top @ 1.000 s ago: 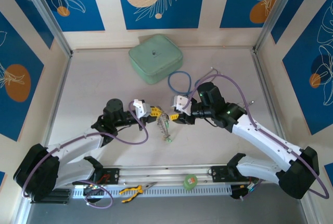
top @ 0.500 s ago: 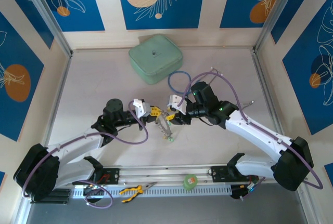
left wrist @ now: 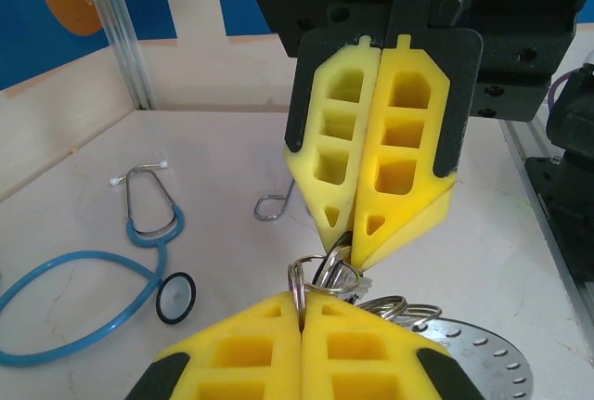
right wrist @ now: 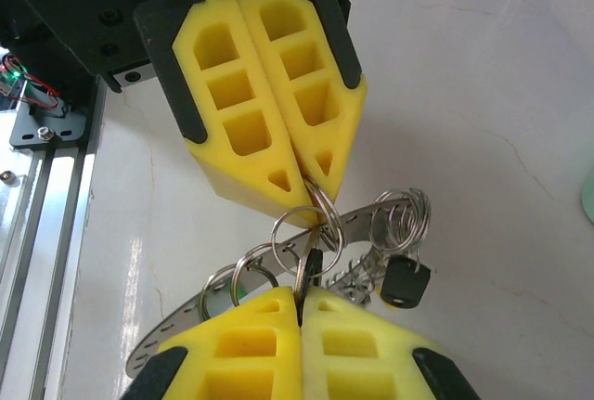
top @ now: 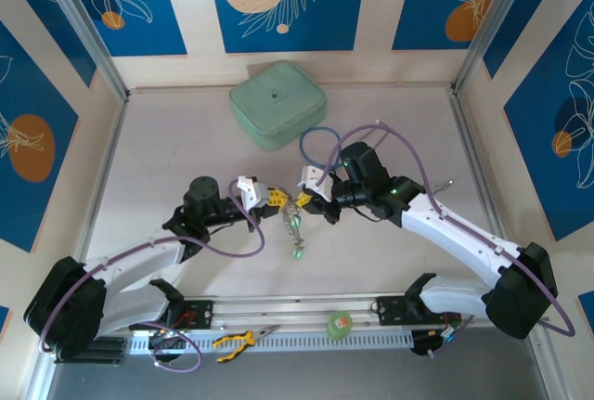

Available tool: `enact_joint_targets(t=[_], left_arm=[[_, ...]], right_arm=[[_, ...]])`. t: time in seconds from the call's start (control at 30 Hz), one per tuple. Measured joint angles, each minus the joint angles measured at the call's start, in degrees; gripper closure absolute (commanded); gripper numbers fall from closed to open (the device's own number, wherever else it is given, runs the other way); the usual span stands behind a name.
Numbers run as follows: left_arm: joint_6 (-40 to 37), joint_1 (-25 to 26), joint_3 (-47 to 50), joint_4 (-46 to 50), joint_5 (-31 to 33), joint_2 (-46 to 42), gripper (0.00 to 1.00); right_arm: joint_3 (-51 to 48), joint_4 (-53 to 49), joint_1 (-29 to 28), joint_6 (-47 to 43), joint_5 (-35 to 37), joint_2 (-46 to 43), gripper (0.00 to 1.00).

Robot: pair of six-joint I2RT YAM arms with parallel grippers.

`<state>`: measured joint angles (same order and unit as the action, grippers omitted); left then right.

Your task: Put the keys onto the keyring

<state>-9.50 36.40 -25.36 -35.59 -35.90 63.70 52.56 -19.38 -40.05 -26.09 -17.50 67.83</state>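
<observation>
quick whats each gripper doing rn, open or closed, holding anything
left gripper: closed, pinching a ring of the keyring
right gripper: closed, pinching a key at the same keyring, tip to tip with the left

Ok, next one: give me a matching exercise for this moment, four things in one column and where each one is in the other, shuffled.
Things:
1. green case
2. pliers
3. roll of tape
4. keyring

Places:
A. on the near rail, right of centre
B. pinched in the left hand
C. far middle of the table
D. on the near rail, left of centre

Pairs: 1-C, 2-D, 3-A, 4-B.
</observation>
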Motion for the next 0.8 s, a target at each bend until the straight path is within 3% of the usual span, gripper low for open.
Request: enact_joint_targets(t=[0.47,0.8], left_arm=[[0.0,0.0,0.0,0.0,-0.5,0.0,1.0],[1.7,0.1,0.2,-3.7,-1.8,0.3,1.0]], right_arm=[[4.0,-6.9,-0.2,-9.4,4.7,1.8,1.0],[4.0,-7.0,-2.0,-10.5,5.4,2.8,1.0]])
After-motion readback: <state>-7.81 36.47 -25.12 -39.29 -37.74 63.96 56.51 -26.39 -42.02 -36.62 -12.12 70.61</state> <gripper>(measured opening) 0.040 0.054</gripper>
